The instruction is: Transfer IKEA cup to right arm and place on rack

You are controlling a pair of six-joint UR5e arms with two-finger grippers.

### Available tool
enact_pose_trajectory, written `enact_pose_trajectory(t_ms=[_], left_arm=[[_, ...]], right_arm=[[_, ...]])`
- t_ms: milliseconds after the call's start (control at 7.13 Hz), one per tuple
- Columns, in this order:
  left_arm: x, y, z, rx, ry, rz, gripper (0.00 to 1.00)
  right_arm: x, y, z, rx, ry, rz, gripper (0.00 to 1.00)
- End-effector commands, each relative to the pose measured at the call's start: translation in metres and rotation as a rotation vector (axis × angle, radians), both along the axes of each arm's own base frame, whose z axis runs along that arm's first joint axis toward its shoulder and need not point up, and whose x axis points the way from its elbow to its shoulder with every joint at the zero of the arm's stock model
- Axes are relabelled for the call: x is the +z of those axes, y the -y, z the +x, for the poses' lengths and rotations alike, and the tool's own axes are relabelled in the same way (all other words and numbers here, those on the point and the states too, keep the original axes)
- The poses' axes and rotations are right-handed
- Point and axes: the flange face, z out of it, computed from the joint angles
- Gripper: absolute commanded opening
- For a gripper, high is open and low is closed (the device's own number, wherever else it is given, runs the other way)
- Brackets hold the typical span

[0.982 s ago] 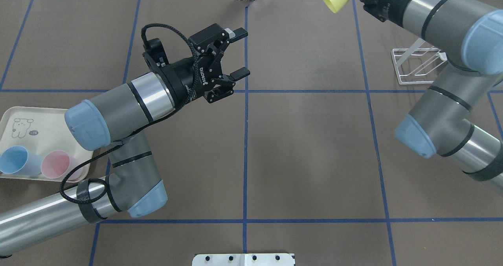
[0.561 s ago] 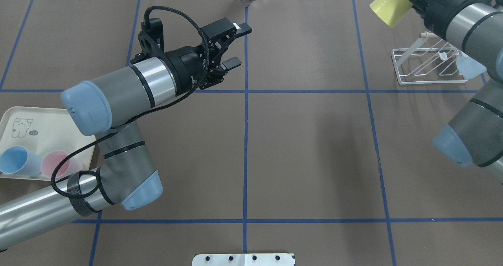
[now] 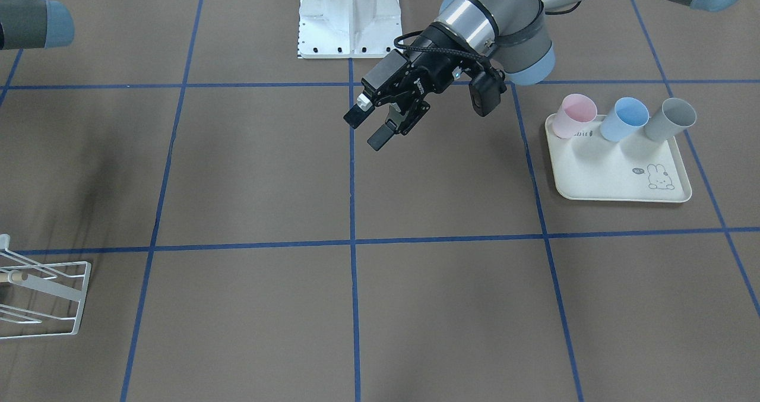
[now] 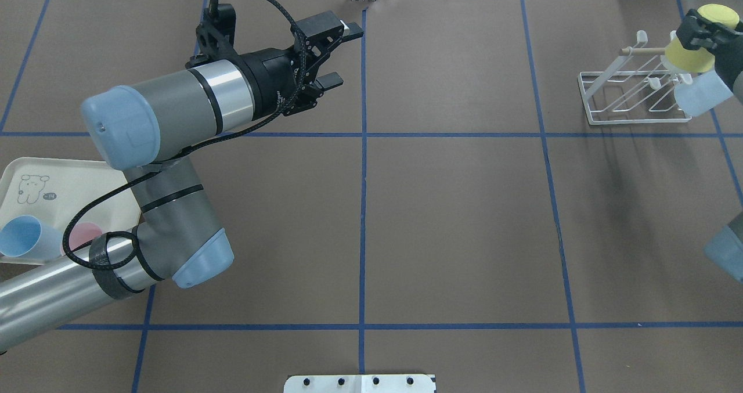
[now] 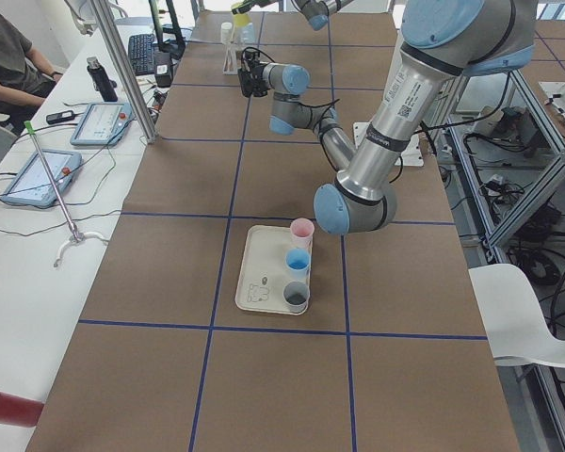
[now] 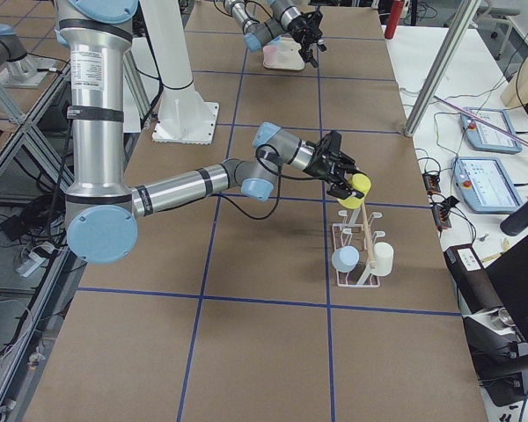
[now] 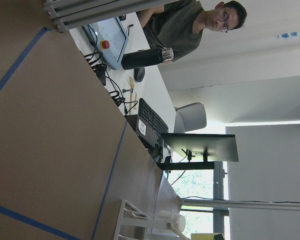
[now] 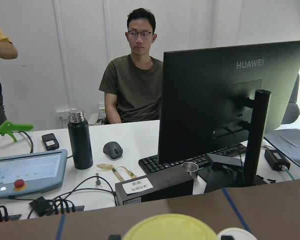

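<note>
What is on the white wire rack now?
A pale blue cup and a white cup sit on the rack. The right hand holds a yellow cup over its end; whether this cup touches the rack is hidden.

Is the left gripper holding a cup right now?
No, the left gripper has its fingers spread with nothing between them; the yellow cup is over at the white wire rack.

You see matt, smooth brown paper over the counter (image 3: 451,212), lined with blue tape (image 3: 351,212); the yellow plastic cup (image 6: 359,187), smooth and matt; the white wire rack (image 4: 584,98), coated metal with a pale wooden dowel (image 4: 641,50); the silver-grey left arm (image 4: 174,100), polished metal band (image 4: 223,94), light-blue plastic caps (image 4: 119,126).
</note>
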Motion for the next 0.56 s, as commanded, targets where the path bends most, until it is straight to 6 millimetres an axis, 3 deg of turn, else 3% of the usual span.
enact_pose_trajectory(t_ms=[0, 421], left_arm=[[0.002, 0.001, 0.001, 0.0, 0.005, -0.003, 1.0], [0.001, 0.0, 0.001, 0.003, 0.003, -0.003, 1.0]], right_arm=[[0.021, -0.006, 0.006, 0.016, -0.055, -0.024, 0.0], [0.049, 0.011, -0.01, 0.008, -0.083, -0.063, 0.0]])
